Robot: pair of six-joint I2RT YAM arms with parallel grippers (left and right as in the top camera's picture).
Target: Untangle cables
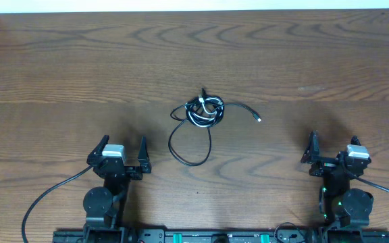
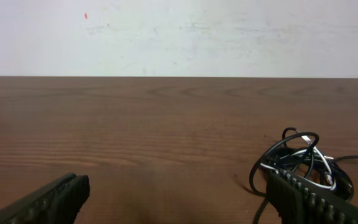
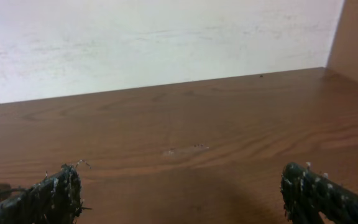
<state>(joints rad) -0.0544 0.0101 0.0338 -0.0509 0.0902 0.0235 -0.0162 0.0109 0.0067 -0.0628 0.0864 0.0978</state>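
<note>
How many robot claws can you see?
2. The left gripper is open, below-left of the cable tangle in the overhead view; the right gripper is open, below-right of it. None looks hidden.

The cables (image 1: 201,116), black and white, lie knotted mid-table, one black loop trailing toward the arms.

Cables (image 1: 201,111) knotted on table (image 1: 80,67) — left tool (image 1: 123,146), right tool (image 1: 333,145) splayed, empty.

Left gripper (image 1: 123,140) spread wide, right gripper (image 1: 333,139) spread wide, both empty
</note>
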